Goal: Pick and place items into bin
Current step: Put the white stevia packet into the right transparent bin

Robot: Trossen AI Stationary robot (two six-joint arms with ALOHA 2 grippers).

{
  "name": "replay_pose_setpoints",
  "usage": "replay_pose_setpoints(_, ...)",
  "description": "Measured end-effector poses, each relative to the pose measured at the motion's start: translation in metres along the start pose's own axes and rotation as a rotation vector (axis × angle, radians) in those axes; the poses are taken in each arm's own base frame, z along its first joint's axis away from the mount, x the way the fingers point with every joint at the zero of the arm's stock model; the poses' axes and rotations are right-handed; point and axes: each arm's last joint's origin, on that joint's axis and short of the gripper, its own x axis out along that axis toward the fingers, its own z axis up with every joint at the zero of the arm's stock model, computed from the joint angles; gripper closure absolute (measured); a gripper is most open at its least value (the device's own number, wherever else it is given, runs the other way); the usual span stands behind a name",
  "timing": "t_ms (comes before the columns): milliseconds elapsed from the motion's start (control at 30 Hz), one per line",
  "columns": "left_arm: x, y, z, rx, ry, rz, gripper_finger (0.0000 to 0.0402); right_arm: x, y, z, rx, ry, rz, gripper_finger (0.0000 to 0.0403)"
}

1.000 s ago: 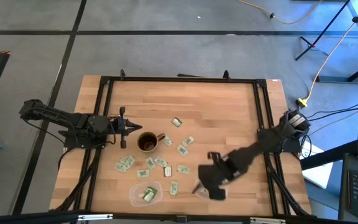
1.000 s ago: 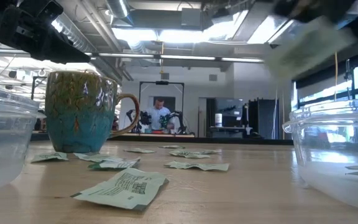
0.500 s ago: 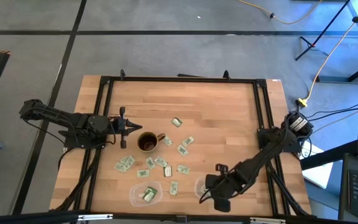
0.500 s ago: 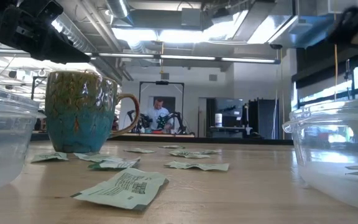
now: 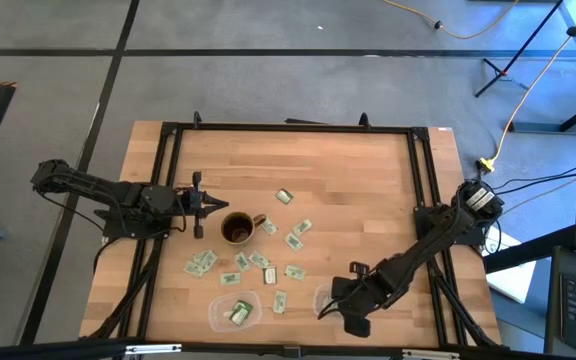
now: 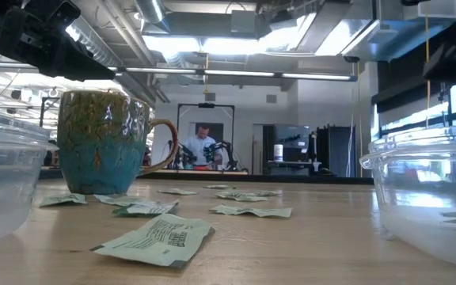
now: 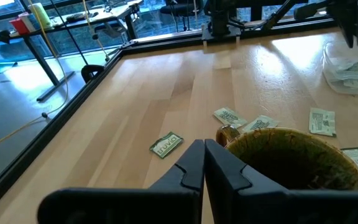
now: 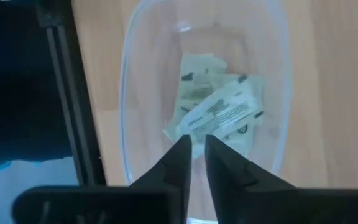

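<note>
Right end effector [image 5: 336, 309] sits directly over the clear bin [image 8: 204, 106] at the near edge of the tabletop [image 5: 348, 190]; fingers nearly together with a thin gap, holding nothing. A few packets [image 8: 219, 112] lie piled in that bin's bottom. A second clear bin [image 5: 235, 310] to its left holds packets too. Loose packets [image 5: 258, 262] are scattered on the tabletop between the brown mug [image 5: 238, 229] and the two bins, plus one farther back [image 5: 285, 197]. In the low view the closest packet [image 6: 158, 240] lies flat, text up. Left end effector [image 5: 200, 206] is parked just left of the mug, fingers closed, empty. A person [image 6: 202, 145] shows in the room behind.
</note>
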Motion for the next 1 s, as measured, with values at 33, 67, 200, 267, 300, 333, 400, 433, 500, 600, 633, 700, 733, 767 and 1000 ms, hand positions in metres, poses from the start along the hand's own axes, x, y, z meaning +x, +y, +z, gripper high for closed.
replay_pose_setpoints(33, 0.000, 0.000, 0.000, 0.000, 0.000, 0.000, 0.0395, 0.000, -0.001, 0.001, 0.003, 0.010, 0.007, 0.0339)
replay_pose_setpoints(67, 0.000, 0.000, 0.000, 0.000, 0.000, 0.000, 0.0394, -0.001, -0.001, 0.002, 0.004, 0.016, 0.011, 0.0332)
replay_pose_setpoints(200, 0.000, 0.000, 0.000, 0.000, 0.000, 0.000, 0.0394, -0.010, -0.002, 0.014, -0.027, 0.005, 0.014, 0.0316)
replay_pose_setpoints(267, 0.000, 0.000, 0.000, 0.000, 0.000, 0.000, 0.0395, -0.016, -0.001, 0.023, -0.069, -0.015, 0.028, 0.0316)
replay_pose_setpoints(300, 0.000, 0.000, 0.000, 0.000, 0.000, 0.000, 0.0395, -0.019, -0.001, 0.028, -0.103, -0.028, 0.035, 0.0316)
replay_pose_setpoints(333, 0.000, 0.000, 0.000, 0.000, 0.000, 0.000, 0.0395, -0.021, -0.001, 0.031, -0.142, -0.040, 0.041, 0.0317)
replay_pose_setpoints(400, 0.000, 0.000, 0.000, 0.000, 0.000, 0.000, 0.0394, -0.025, -0.002, 0.039, -0.210, -0.072, 0.034, 0.0319)
replay_pose_setpoints(433, 0.000, 0.000, 0.000, 0.000, 0.000, 0.000, 0.0393, -0.026, -0.003, 0.042, -0.245, -0.096, 0.020, 0.0320)
replay_pose_setpoints(500, 0.000, 0.000, 0.000, 0.000, 0.000, 0.000, 0.0394, -0.027, -0.007, 0.050, -0.307, -0.152, -0.007, 0.0320)
replay_pose_setpoints(600, 0.000, 0.000, 0.000, 0.000, 0.000, 0.000, 0.0395, -0.022, -0.017, 0.062, -0.380, -0.216, -0.039, 0.0320)
replay_pose_setpoints(633, 0.000, 0.000, 0.000, 0.000, 0.000, 0.000, 0.0396, -0.019, -0.020, 0.066, -0.406, -0.239, -0.039, 0.0321)
replay_pose_setpoints(700, 0.000, 0.000, 0.000, 0.000, 0.000, 0.000, 0.0395, -0.012, -0.027, 0.075, -0.445, -0.284, -0.040, 0.0321)
replay_pose_setpoints(733, 0.000, 0.000, 0.000, 0.000, 0.000, 0.000, 0.0394, -0.009, -0.029, 0.080, -0.460, -0.303, -0.041, 0.0321)
replay_pose_setpoints(767, 0.000, 0.000, 0.000, 0.000, 0.000, 0.000, 0.0394, -0.005, -0.032, 0.084, -0.473, -0.312, -0.046, 0.0321)
replay_pose_setpoints(1000, 0.000, 0.000, 0.000, 0.000, 0.001, 0.000, 0.0397, 0.041, -0.052, 0.097, -0.530, -0.247, -0.101, 0.0321)
